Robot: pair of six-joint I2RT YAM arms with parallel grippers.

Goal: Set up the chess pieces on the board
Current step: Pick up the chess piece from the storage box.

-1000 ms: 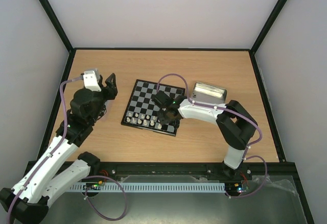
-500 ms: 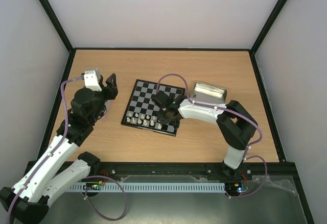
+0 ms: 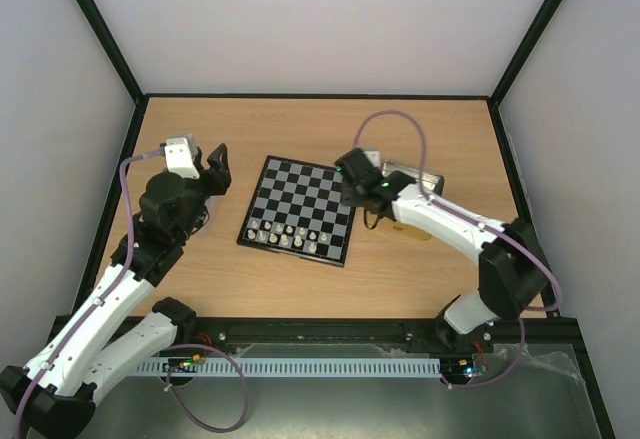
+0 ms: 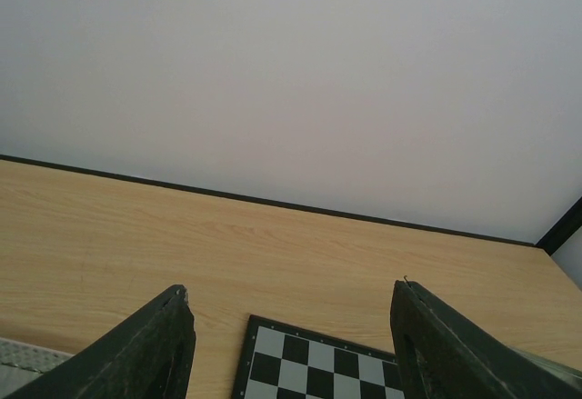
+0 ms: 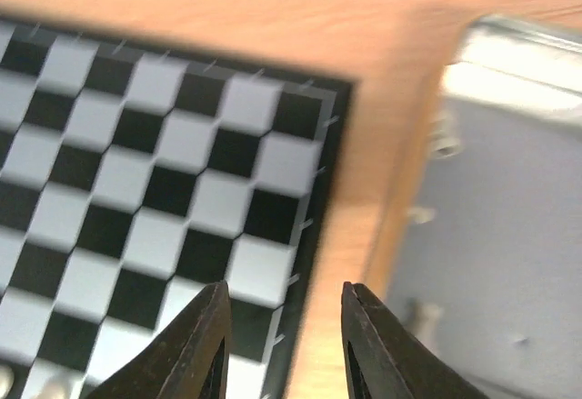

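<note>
Right wrist: R gripper (image 5: 284,292) spread, empty, over checked board (image 5: 136,144), by metal tin (image 5: 509,235); L gripper (image 4: 289,290) spread.

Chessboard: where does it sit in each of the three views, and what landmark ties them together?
Top external: the board lies at mid-table, with pieces along its near edge.
Left wrist: a corner of the board shows at bottom centre.
Right wrist: the board fills the left side, blurred.
Shared landmark: the wooden table bordering it.
</note>
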